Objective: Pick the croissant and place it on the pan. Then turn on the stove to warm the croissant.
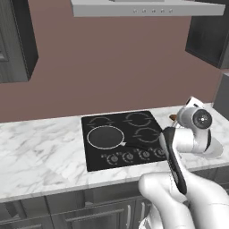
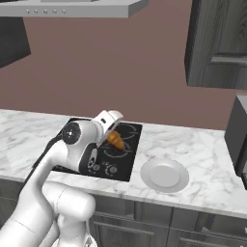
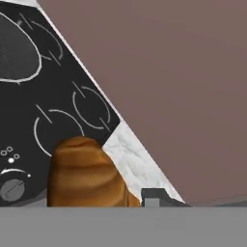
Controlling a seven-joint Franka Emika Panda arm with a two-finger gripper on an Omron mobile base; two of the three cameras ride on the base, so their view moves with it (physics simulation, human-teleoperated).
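As the claw (image 2: 114,133) gripped the croissant (image 2: 115,140) above the stove (image 2: 126,153), I judged it light, flaky, best squeezed gently mid-body.

Glossy black stove (image 1: 125,136), veined marble counter (image 1: 40,154) (polished)

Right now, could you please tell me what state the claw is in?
Claw: shut on the croissant, held above the stove.

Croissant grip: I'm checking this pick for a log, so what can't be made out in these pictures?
- Gripper fingers: in the hand view the croissant covers one of them.
- Croissant: in the right base view the gripper hides its upper end.
- Stove knob settings: too small in the left base view.
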